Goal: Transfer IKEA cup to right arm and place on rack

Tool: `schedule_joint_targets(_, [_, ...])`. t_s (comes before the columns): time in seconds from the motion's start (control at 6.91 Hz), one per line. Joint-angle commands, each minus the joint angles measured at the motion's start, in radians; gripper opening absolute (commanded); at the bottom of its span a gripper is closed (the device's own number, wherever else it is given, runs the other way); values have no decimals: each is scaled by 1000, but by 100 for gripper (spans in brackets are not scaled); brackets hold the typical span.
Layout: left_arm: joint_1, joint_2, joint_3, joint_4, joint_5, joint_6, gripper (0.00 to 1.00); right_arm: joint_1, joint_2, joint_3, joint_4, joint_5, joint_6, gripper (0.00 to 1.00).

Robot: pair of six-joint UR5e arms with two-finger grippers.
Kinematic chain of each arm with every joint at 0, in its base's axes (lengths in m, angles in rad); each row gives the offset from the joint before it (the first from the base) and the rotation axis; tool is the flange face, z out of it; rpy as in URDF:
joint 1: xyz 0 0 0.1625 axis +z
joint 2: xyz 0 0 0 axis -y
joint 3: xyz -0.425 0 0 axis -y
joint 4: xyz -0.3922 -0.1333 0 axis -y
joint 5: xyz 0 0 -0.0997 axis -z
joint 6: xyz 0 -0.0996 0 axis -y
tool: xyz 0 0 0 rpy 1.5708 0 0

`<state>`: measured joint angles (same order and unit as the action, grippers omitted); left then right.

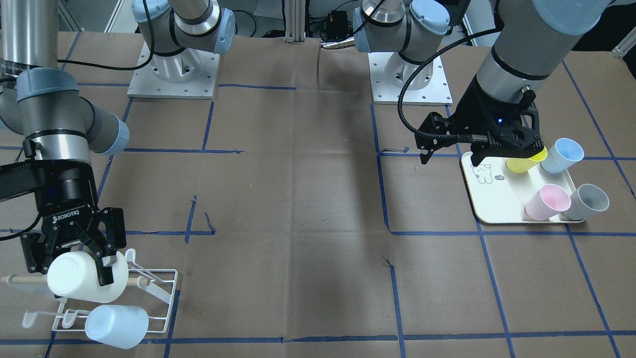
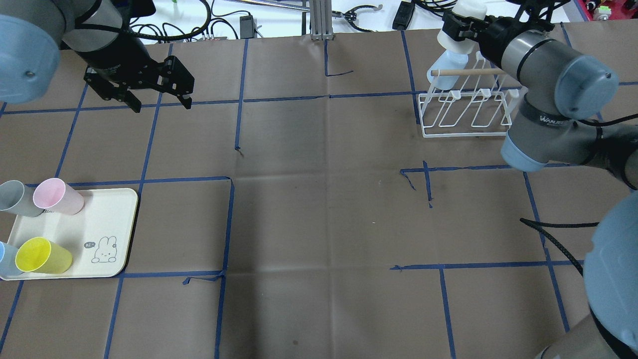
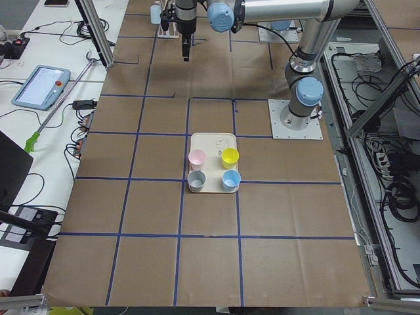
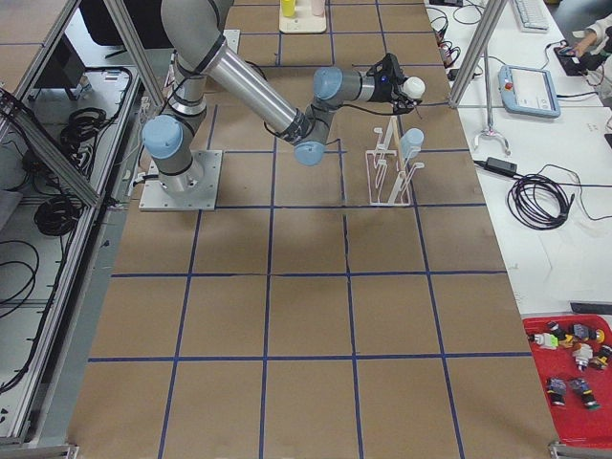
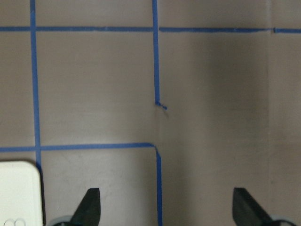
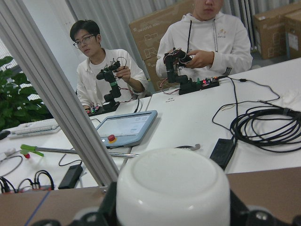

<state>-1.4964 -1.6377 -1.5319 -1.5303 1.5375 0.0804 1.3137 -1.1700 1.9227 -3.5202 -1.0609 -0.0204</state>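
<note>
My right gripper [image 1: 74, 266] is shut on a white cup [image 1: 79, 278], held on its side just above the dowel end of the white wire rack [image 1: 159, 298]. In the overhead view the right gripper [image 2: 461, 30] holds the white cup [image 2: 468, 12] at the rack's [image 2: 468, 117] far side. The cup's base [image 6: 171, 188] shows at the bottom middle of the right wrist view. A pale blue cup [image 1: 117, 325] hangs on a rack prong. My left gripper [image 2: 162, 102] is open and empty, above the table; its fingertips [image 5: 89, 207] show spread apart.
A cream tray with a bunny drawing [image 2: 107, 227] carries a yellow cup [image 2: 42, 255], a pink cup [image 2: 57, 196], a grey cup [image 2: 17, 198] and a blue cup [image 1: 564, 154]. The tray corner [image 5: 19, 188] shows under the left gripper. Operators sit beyond the table's far edge.
</note>
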Motion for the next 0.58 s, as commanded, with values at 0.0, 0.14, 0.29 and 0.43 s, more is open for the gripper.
schedule_joint_targets(0.0, [-33, 7, 4, -42, 19, -5, 99, -57, 3, -10, -3, -17, -116, 11])
schedule_joint_targets(0.14, [-42, 6, 1, -38, 15, -4, 99, -79, 13, -25, 0, -49, -195, 11])
schedule_joint_targets(0.29, [-42, 13, -8, -31, 15, 1, 99, -103, 48, -37, -2, -48, -223, 11])
schedule_joint_targets(0.43, [-42, 24, -13, -13, 13, 8, 99, -117, 90, -69, -11, -47, -225, 11])
